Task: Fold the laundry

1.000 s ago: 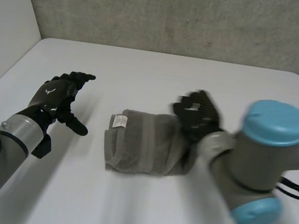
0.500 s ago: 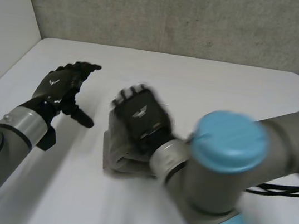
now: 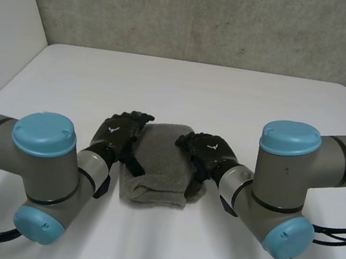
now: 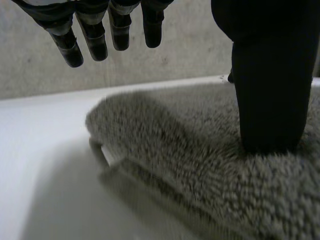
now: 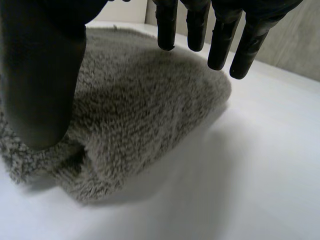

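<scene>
**The left hand (image 3: 120,136) and the right hand (image 3: 207,153) bracket a folded towel**

The white table (image 3: 199,88) carries one grey towel (image 3: 157,166). It lies just toward 6 o'clock of the table's centre as a thick bundle of several layers. The left hand sits at the towel's 10 o'clock and the right hand at its 2 o'clock. Both are released, with fingers straight and clear of the pile. Each has only a thumb resting on top: the left thumb (image 4: 270,90) and the right thumb (image 5: 42,75). The plush terry looks soft, light, limp and grippy, not fragile, and its layers may spring apart. The best hold is probably a pinch through all layers at the corners, one hand each side.
</scene>
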